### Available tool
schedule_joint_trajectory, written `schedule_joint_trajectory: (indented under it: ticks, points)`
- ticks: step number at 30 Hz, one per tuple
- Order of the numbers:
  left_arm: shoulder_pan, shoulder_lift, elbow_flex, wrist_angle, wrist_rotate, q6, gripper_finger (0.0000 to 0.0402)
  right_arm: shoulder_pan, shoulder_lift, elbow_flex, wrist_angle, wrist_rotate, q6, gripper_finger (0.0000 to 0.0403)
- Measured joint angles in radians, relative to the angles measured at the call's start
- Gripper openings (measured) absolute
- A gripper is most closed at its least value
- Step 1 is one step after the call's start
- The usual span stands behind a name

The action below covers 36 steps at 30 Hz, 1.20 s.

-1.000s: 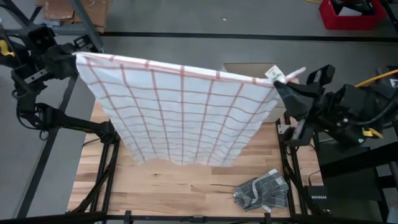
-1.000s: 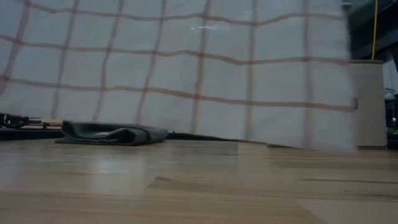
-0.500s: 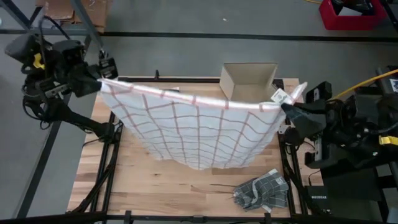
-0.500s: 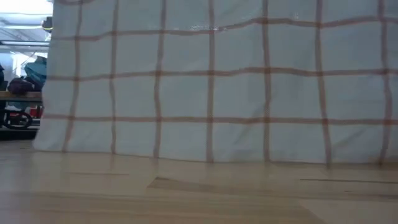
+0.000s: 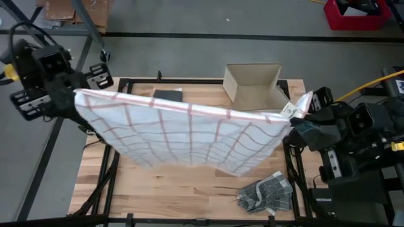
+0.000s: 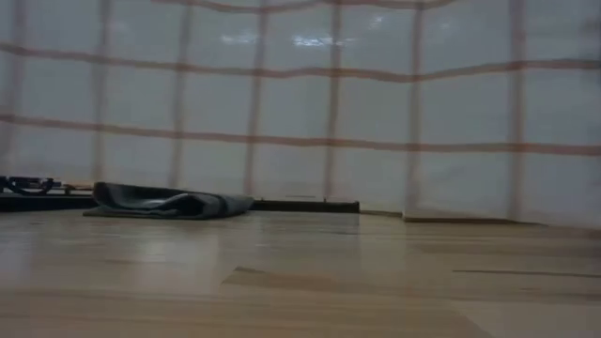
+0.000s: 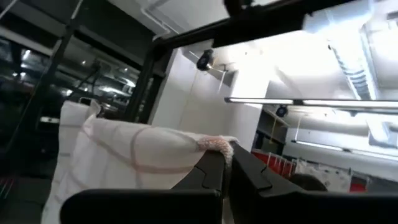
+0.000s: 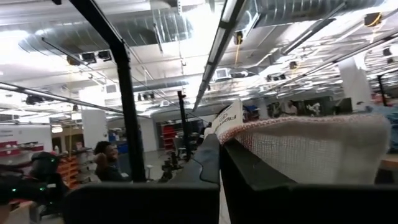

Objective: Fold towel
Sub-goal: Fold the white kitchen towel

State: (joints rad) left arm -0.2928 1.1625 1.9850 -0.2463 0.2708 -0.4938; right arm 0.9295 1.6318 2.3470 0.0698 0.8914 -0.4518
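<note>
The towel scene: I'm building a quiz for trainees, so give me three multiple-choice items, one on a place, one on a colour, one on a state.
1. Where is the cardboard box? A at the table's far edge, B under the grey cloth, C off the table.
2. The towel's lines are: A blue, B red, C green.
3. The towel is: A folded flat, B held stretched in the air, C in the box.

1 A: it stands by the far rim.
2 B: red grid on white.
3 B: left gripper and right gripper each clamp a corner.
</note>
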Motion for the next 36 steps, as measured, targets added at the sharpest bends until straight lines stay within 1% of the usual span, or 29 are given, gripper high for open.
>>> schedule_joint_trajectory:
  ticks: [6,11,15,19,21,25,33,36]
  points:
    - [-0.059,0.007,0.000,-0.010,-0.002,0.027,0.0000,0.000,0.000,0.000,-0.019,-0.013,0.014,0.0005]
    - [-0.102,0.016,0.000,-0.048,-0.033,0.051,0.0000,0.000,0.000,0.000,-0.019,-0.049,0.033,0.0005]
    - [-0.136,0.020,-0.001,-0.085,-0.078,0.084,0.0000,0.000,0.000,0.000,-0.019,-0.057,0.033,0.0005]
    - [-0.163,0.020,-0.001,-0.120,-0.136,0.136,0.0000,0.000,0.000,0.000,-0.020,-0.040,0.029,0.0005]
    - [-0.172,0.019,-0.001,-0.131,-0.167,0.158,0.0000,0.000,0.000,0.000,-0.020,-0.016,0.022,0.0005]
    - [-0.176,0.012,-0.001,-0.157,-0.254,0.202,0.0000,0.000,0.000,0.000,-0.024,0.076,-0.025,0.0005]
    - [-0.176,-0.023,-0.001,-0.262,-0.517,0.348,0.0000,0.000,0.000,0.000,-0.029,0.241,-0.165,0.0005]
    - [-0.175,-0.026,-0.001,-0.341,-0.586,0.375,0.0000,0.000,0.000,0.000,-0.090,0.317,-0.183,0.0005]
